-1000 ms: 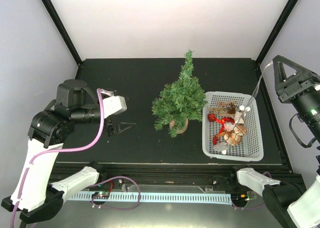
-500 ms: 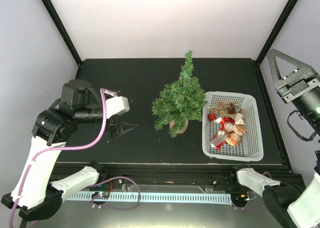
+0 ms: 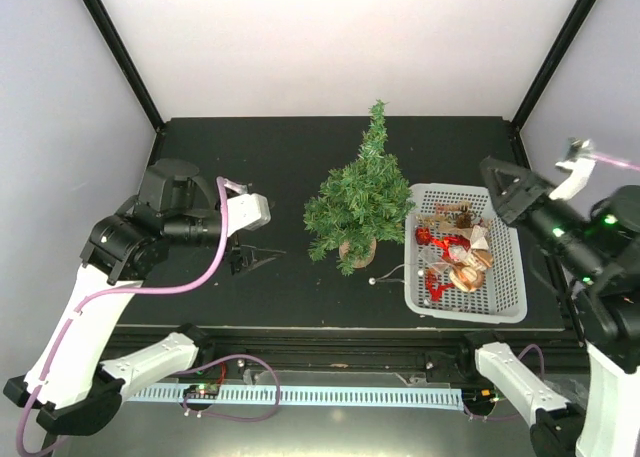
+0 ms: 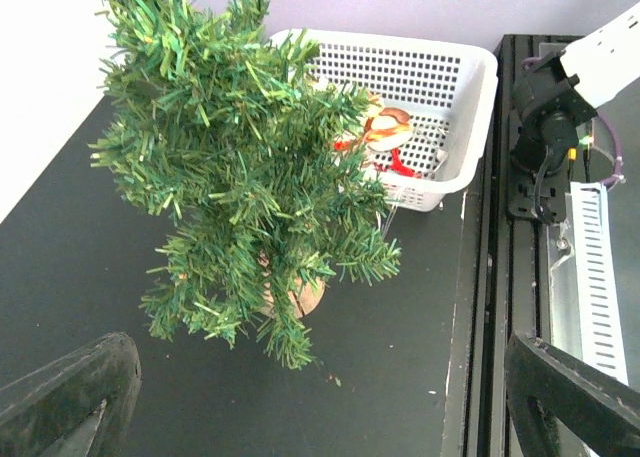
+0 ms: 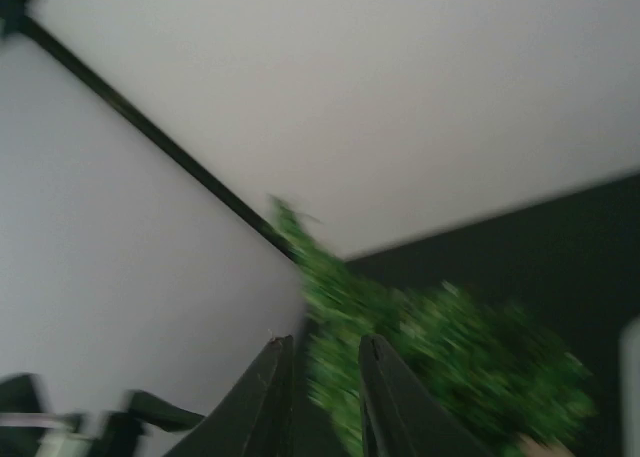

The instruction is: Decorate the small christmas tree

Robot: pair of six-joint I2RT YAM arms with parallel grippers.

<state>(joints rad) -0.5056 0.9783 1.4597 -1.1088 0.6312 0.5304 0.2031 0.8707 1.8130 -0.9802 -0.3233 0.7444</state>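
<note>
Black table, white walls: tree bare, decorating not yet begun.
The small christmas tree stands mid-table with nothing hung on it. The ornaments lie in the white basket just right of it, and a beaded string trails onto the table. The left gripper gapes wide and empty. The right gripper has its fingers narrow, with nothing visible between them.

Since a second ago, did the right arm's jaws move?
Yes. The right arm swung its jaws left, from outside the white basket's right edge to above its back right corner.
</note>
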